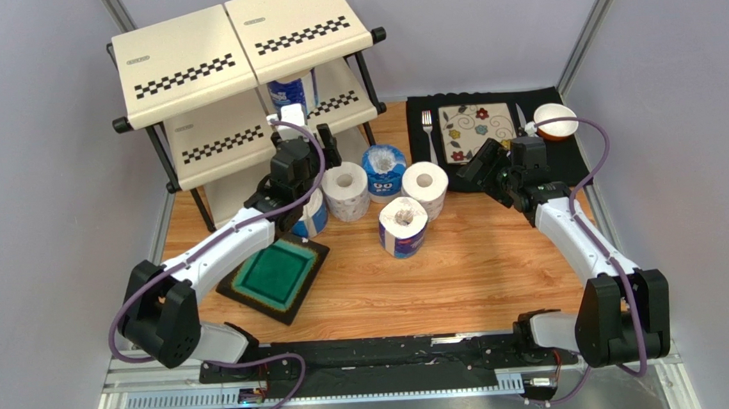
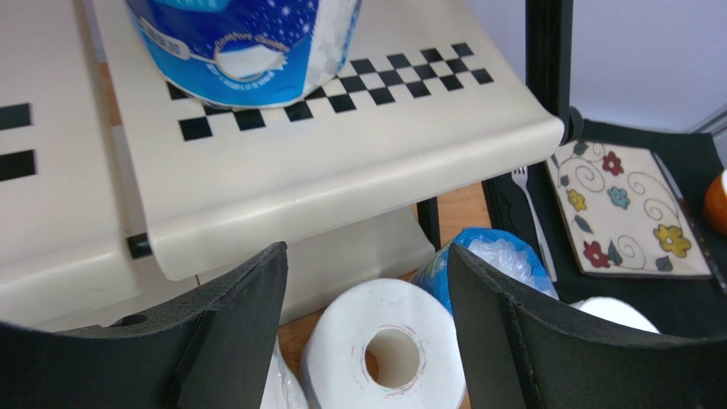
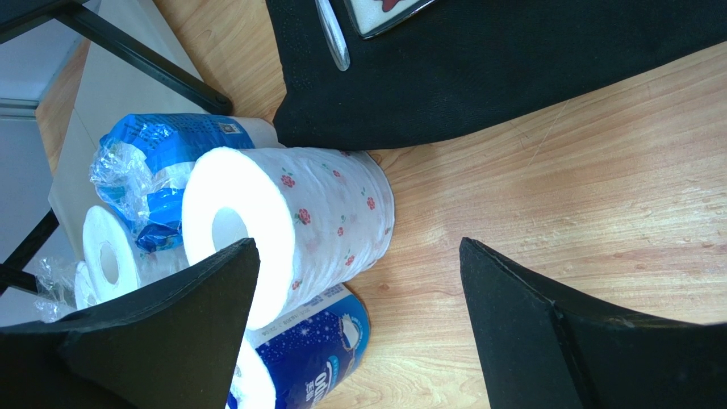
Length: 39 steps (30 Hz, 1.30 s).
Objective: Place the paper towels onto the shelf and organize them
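The shelf [image 1: 197, 64] stands at the back left. One blue-wrapped paper towel roll [image 2: 247, 47] sits on its middle tier's checkered panel [image 2: 358, 162]. My left gripper [image 2: 367, 290] hangs open just in front of that panel, holding nothing. Below it on the table are a bare white roll [image 2: 384, 354] and a blue-wrapped roll [image 2: 495, 260]. More rolls stand on the table [image 1: 404, 226], [image 1: 425, 189], and one [image 1: 313, 213] lies under my left arm. My right gripper [image 3: 358, 281] is open over the black placemat's front edge, not touching it.
A dark tray with a green inside [image 1: 275, 278] lies near the left arm. A black placemat [image 1: 567, 157] at the back right carries a floral plate [image 1: 474, 129], a fork [image 1: 428, 128] and a small bowl [image 1: 555, 121]. Grey walls close in both sides.
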Each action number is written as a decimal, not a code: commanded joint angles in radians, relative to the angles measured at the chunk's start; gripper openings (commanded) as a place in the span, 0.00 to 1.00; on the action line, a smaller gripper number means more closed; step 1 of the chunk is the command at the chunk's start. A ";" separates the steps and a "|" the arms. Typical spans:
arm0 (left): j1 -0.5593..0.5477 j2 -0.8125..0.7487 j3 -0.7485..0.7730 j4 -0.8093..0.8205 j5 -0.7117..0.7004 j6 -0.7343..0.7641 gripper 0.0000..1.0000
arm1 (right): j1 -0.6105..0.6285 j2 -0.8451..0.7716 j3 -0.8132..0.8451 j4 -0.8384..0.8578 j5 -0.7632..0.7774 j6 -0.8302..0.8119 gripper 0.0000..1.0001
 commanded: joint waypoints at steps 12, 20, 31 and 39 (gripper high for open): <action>-0.003 0.245 0.179 0.009 0.099 0.036 0.76 | -0.004 -0.020 0.014 0.027 0.004 -0.002 0.91; -0.020 -0.044 -0.170 0.159 0.090 -0.057 0.73 | -0.004 -0.031 0.006 0.030 -0.003 0.003 0.91; -0.040 -0.203 -0.252 0.089 0.112 -0.067 0.74 | -0.005 -0.032 0.007 0.033 -0.008 0.005 0.91; -0.261 -0.059 -0.123 -0.093 0.187 -0.048 0.74 | -0.011 -0.051 0.014 0.012 0.007 -0.006 0.91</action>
